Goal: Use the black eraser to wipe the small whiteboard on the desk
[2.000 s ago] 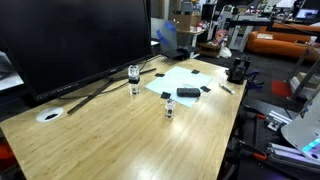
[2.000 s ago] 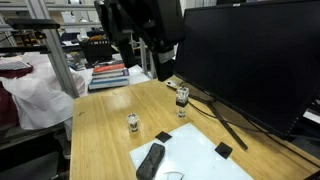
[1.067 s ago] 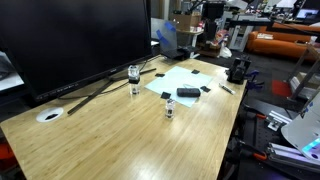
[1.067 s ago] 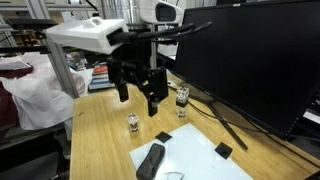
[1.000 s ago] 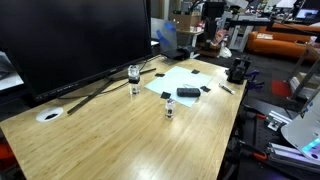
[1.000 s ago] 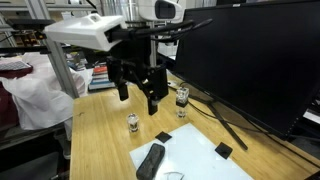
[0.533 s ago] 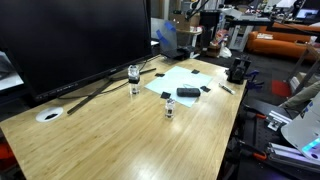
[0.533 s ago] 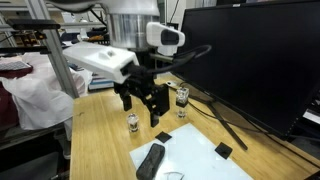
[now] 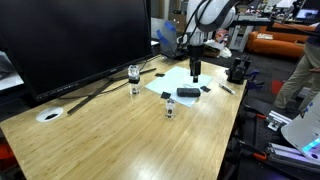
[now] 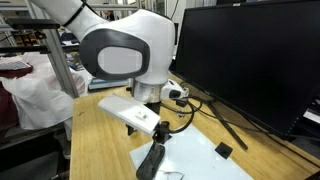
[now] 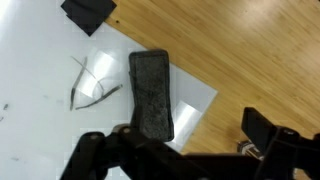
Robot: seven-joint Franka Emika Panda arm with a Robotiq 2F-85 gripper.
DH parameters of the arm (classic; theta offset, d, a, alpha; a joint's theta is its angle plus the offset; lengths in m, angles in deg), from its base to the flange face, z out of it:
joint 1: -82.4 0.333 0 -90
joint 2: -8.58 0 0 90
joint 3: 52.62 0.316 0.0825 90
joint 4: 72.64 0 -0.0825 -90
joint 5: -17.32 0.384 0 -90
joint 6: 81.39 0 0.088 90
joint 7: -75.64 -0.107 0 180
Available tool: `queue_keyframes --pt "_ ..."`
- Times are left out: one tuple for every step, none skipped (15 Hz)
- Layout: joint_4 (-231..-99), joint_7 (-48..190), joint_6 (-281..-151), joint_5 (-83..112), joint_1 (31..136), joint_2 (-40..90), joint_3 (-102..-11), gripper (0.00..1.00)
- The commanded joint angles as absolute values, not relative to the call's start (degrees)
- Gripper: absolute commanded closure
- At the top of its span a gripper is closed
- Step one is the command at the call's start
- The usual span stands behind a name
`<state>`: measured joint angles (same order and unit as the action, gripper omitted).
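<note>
The black eraser (image 9: 188, 92) lies flat on the small whiteboard (image 9: 180, 78), which rests on the light wooden desk (image 9: 120, 140). My gripper (image 9: 194, 70) hangs open and empty just above the board, close to the eraser. In the wrist view the eraser (image 11: 150, 94) lies lengthwise near the whiteboard's (image 11: 45, 100) edge, between and ahead of my open fingers (image 11: 180, 150). Thin pen marks (image 11: 92, 86) show on the board beside it. In an exterior view the eraser (image 10: 151, 163) sits right below my gripper (image 10: 160, 138) on the whiteboard (image 10: 200, 160).
Small black square pieces (image 9: 167, 96) (image 9: 206, 90) (image 11: 88, 12) sit on the board's corners. Two small glass vials (image 9: 134, 76) (image 9: 170, 109) stand near the board. A big dark monitor (image 9: 75, 40) spans the desk's back. A round white disc (image 9: 50, 115) lies far off.
My arm has swung in and come down from high above the desk to just over the whiteboard and eraser. The eraser and board have not moved.
</note>
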<state>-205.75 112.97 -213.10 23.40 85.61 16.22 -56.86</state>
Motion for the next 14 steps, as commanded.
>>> queue_keyframes --pt "-205.12 112.85 -213.03 22.94 83.22 17.01 -54.45 0.00" --pt "-204.75 113.00 -213.03 22.93 83.07 17.22 -54.40 0.00" --pt "-204.56 113.12 -213.03 22.95 82.96 17.15 -54.42 0.00" --pt "-204.51 113.14 -213.03 22.95 82.93 17.06 -54.43 0.00" --pt "-204.51 113.15 -213.02 22.95 82.92 17.07 -54.42 0.00" --pt "-204.10 112.86 -213.35 22.40 82.87 17.79 -54.42 0.00" --pt "-203.68 113.81 -213.96 22.67 82.54 18.70 -54.17 0.00" --pt "-203.36 113.56 -214.55 22.11 82.34 19.62 -54.14 0.00" --pt "-203.20 113.97 -215.71 21.58 82.11 20.66 -54.08 0.00" --pt "-203.18 114.32 -216.96 21.11 81.85 21.63 -53.99 0.00" --pt "-203.05 114.58 -218.58 20.85 81.48 22.99 -53.85 0.00" --pt "-202.86 114.35 -220.18 20.17 81.17 24.37 -53.75 0.00" --pt "-202.62 114.43 -221.95 19.53 80.84 25.73 -53.53 0.00" --pt "-202.31 114.96 -222.85 19.30 80.36 26.84 -53.04 0.00"
